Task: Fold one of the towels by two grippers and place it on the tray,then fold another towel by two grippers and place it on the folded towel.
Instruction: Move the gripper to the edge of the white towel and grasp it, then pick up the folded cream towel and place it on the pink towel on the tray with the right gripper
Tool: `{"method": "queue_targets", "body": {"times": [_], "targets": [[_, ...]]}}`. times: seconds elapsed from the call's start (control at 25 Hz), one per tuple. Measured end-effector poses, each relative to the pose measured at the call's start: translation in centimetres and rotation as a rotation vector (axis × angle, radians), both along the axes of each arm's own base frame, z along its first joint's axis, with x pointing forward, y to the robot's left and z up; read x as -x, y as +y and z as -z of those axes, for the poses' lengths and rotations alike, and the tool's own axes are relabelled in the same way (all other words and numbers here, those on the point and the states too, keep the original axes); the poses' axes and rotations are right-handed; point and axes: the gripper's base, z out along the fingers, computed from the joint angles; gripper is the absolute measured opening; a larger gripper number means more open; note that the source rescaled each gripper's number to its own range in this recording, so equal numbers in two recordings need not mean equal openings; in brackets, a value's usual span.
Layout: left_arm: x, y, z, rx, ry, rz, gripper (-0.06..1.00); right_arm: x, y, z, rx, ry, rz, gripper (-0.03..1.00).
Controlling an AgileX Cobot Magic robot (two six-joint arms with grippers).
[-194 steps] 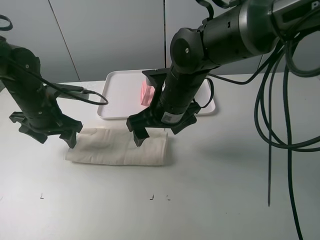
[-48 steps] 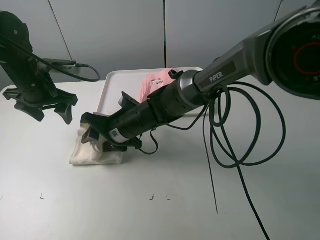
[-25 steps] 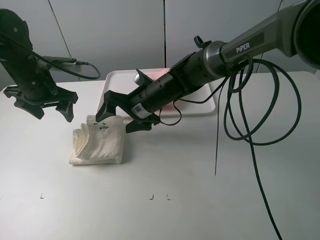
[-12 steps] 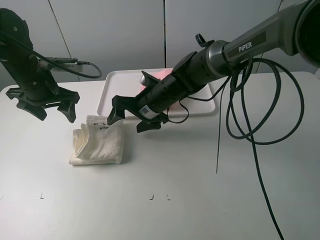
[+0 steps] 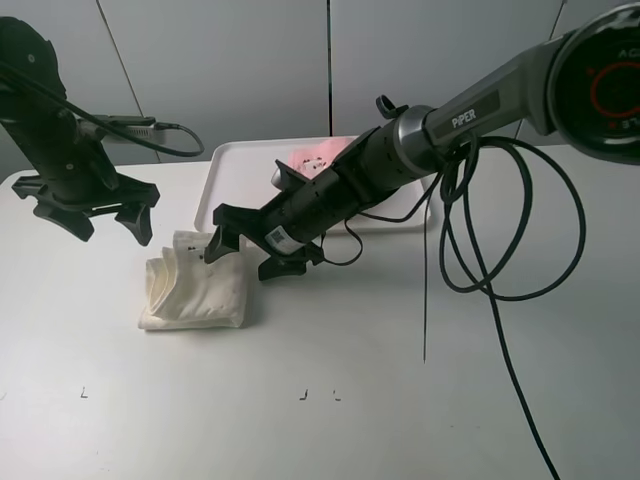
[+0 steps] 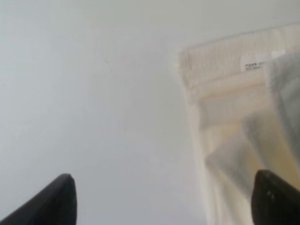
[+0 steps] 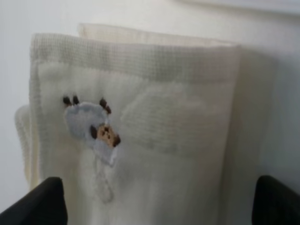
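Note:
The cream-white towel (image 5: 196,287) lies folded into a thick square on the table, left of centre. In the right wrist view the towel (image 7: 150,122) shows a small embroidered figure (image 7: 96,127). My right gripper (image 5: 250,256) reaches across from the right and hovers open at the towel's right edge, its jaws wide and nothing between them (image 7: 159,206). My left gripper (image 5: 108,222) hangs open just beyond the towel's far left corner; its wrist view shows the towel (image 6: 229,122) and its printed tag (image 6: 255,61). The pink towel (image 5: 312,155) lies on the white tray (image 5: 232,185), partly hidden by the right arm.
Black cables (image 5: 470,250) loop down from the right arm onto the table's right half. A grey wall panel stands behind the tray. Small black marks (image 5: 303,395) sit near the table's front edge.
The right gripper has dropped lower and shifted slightly toward the towel's right edge, its jaws narrowing a little. The long, flat towel has become a thicker square, and the left arm has risen and shifted a little.

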Motion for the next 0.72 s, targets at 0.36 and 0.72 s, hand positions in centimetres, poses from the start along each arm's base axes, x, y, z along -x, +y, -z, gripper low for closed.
{"method": "queue_targets", "body": {"times": [0.36,0.72], "targets": [[0.0,0.0,0.0,-0.002,-0.004,0.019,0.97,1.0,1.7,1.5,0.005,0.017,0.004,0.44],[0.0,0.0,0.0,-0.002,-0.004,0.023,0.97,1.0,1.9,1.7,0.021,-0.031,-0.009,0.07]]}}
